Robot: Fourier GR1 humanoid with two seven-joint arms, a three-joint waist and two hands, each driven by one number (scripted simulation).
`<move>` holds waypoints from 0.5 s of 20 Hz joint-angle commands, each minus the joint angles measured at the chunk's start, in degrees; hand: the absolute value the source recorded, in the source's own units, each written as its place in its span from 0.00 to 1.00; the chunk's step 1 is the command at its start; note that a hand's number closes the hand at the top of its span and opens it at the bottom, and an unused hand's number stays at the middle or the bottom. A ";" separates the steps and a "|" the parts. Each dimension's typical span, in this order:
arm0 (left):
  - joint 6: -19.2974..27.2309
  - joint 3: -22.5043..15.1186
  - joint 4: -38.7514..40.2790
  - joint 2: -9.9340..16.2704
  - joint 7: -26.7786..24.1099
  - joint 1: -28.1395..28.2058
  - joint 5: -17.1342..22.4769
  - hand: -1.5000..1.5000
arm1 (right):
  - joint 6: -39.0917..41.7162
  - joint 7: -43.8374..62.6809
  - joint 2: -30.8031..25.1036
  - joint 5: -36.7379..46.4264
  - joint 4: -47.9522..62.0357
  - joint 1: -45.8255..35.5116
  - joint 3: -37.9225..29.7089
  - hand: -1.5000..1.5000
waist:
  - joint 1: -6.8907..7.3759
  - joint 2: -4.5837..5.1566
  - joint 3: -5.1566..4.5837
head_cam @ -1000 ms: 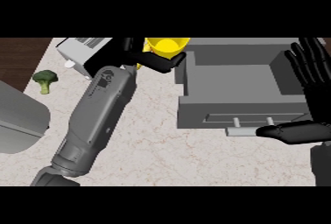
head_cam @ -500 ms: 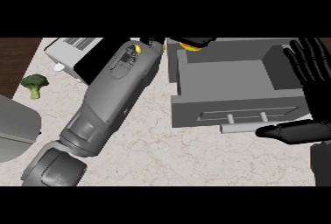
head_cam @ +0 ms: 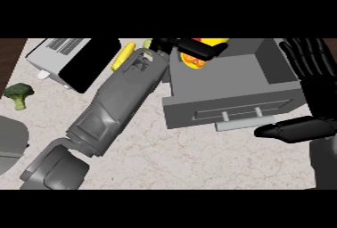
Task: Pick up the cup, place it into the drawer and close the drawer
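At the upper centre of the frame, my left hand (head_cam: 187, 46) curls round the yellow cup with an orange patch (head_cam: 197, 57), holding it over the back of the open grey drawer (head_cam: 227, 104). Its axis I cannot tell, and no writing is legible. My right hand (head_cam: 309, 67) rests open at the right edge, fingers straight. A green broccoli floret (head_cam: 18, 92) lies at far left.

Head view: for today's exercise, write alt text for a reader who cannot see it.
The robot's left hand holds a yellow cup over the open grey drawer. Its right hand rests open at the right edge. A toaster and broccoli sit on the counter.
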 commanded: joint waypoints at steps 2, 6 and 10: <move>-2.82 -5.32 2.66 -0.01 0.92 1.23 1.23 1.00 | 0.25 0.46 0.20 0.11 0.78 -1.81 0.97 0.00 | -2.01 0.62 0.00; -2.40 -7.71 2.09 -0.01 -0.93 4.21 2.62 0.00 | 0.20 0.28 1.33 -0.32 0.50 -3.35 2.10 0.00 | -3.93 1.07 -0.02; -1.35 -6.11 -0.20 -0.01 -3.29 4.46 7.14 0.00 | 4.44 -0.40 2.05 -3.46 1.68 -3.39 4.58 0.00 | -5.24 1.52 -0.02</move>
